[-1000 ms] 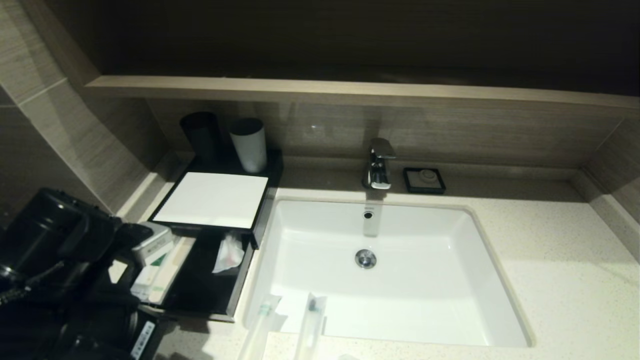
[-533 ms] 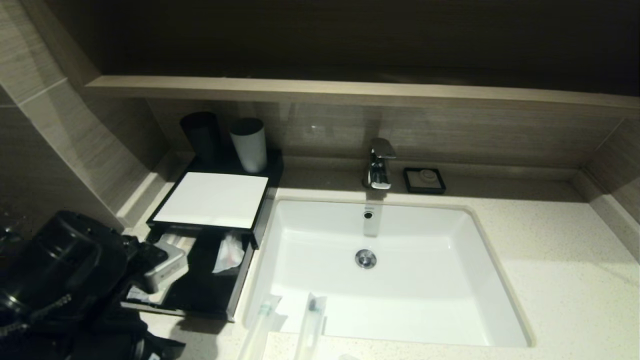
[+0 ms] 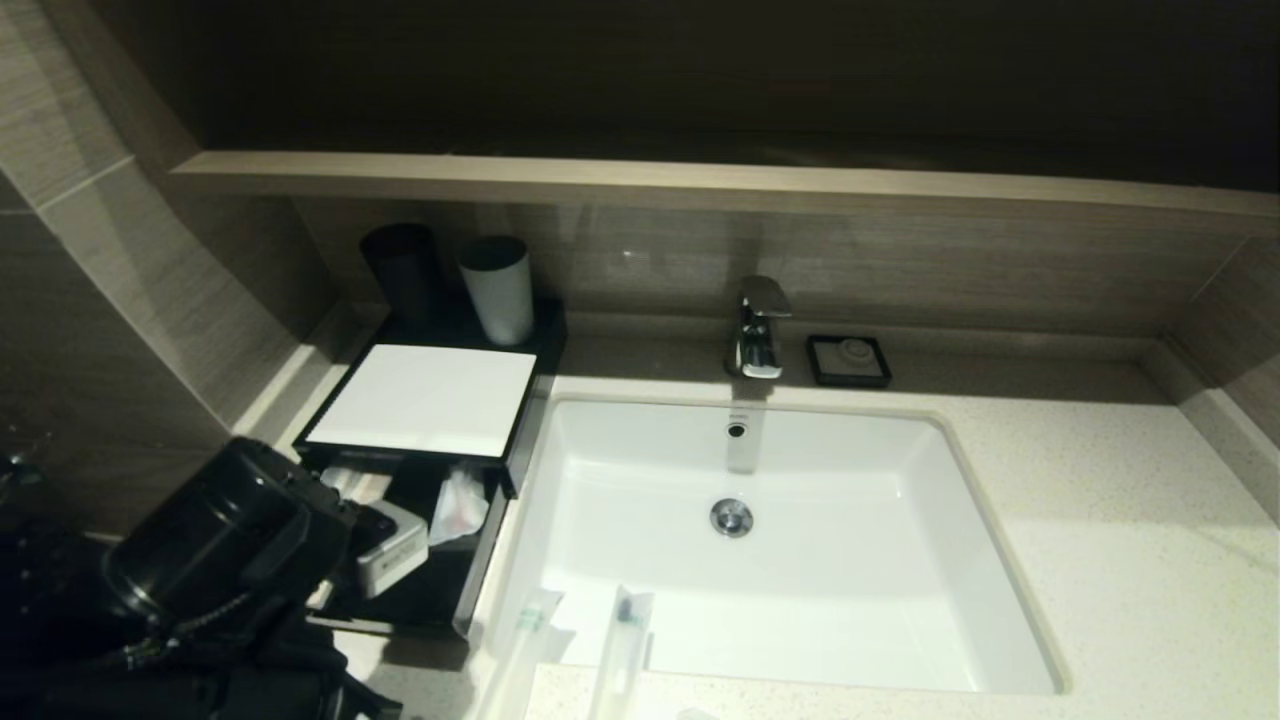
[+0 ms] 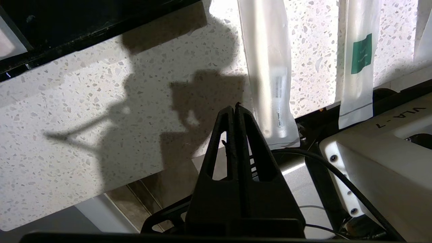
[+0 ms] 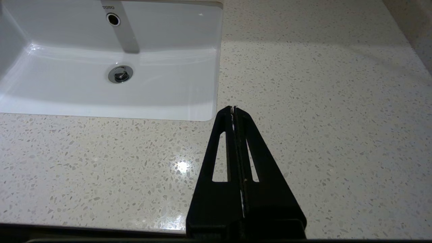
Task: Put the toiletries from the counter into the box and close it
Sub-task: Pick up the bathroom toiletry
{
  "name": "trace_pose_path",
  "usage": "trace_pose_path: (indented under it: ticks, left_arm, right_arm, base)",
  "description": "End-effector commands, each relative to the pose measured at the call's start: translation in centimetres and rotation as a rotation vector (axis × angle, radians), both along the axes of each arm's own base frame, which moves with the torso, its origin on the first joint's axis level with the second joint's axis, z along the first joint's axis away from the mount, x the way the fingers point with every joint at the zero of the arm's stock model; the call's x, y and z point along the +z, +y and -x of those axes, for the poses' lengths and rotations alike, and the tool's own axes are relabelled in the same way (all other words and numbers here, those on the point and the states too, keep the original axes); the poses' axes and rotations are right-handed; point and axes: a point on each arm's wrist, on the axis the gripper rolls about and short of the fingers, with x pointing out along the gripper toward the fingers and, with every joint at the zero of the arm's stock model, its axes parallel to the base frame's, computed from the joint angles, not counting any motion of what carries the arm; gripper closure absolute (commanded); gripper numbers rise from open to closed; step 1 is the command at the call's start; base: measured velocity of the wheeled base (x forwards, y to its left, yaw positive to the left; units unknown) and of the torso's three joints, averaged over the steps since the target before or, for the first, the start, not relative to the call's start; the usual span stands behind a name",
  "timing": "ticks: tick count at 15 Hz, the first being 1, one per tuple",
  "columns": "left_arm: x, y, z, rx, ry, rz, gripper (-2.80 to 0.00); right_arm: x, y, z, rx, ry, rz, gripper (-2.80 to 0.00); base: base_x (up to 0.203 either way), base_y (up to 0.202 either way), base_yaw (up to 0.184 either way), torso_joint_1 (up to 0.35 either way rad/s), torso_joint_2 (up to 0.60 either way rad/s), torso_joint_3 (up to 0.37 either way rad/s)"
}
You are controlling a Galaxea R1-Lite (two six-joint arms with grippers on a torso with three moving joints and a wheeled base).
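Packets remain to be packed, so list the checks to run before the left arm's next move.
1. Box drawer open: ok.
2. Toothbrush packets off the counter: not ok, at least two lie at the basin's front rim.
3. Left gripper fingers open for a grasp: not ok, shut and empty.
4. Right gripper out of the way: ok, shut over bare counter.
5. Free room in drawer: cannot tell, partly hidden.
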Motion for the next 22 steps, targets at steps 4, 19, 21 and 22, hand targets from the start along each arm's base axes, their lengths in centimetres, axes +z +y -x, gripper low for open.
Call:
trace_pose_path:
  ticks: [4, 19, 21, 22]
  left_arm:
    - [0.9, -1.9, -1.6, -0.024, 0.010, -0.014, 0.00]
    - [-0.1, -8.1, -5.3, -0.076, 0.285, -0.256, 0.00]
    - [-0.2, -8.3, -5.4, -0.080, 0.311, -0.282, 0.00]
    - [-0.3, -8.4, -5.4, -0.080, 0.321, -0.293, 0.00]
  right_arm:
    - [0.0, 0.0, 0.0, 0.000, 0.000, -0.001, 0.00]
    - [0.0, 0.0, 0.0, 0.000, -0.001, -0.001, 0.00]
    - [0.0, 0.0, 0.0, 0.000, -0.001, 0.000, 0.00]
    - [0.0, 0.0, 0.0, 0.000, -0.001, 0.000, 0.00]
  base:
    - [0.000, 0.000, 0.000, 0.000, 0.00, 0.000]
    - [0.000, 0.000, 0.000, 0.000, 0.00, 0.000]
    - [0.000, 0.000, 0.000, 0.000, 0.00, 0.000]
    - [0.000, 0.000, 0.000, 0.000, 0.00, 0.000]
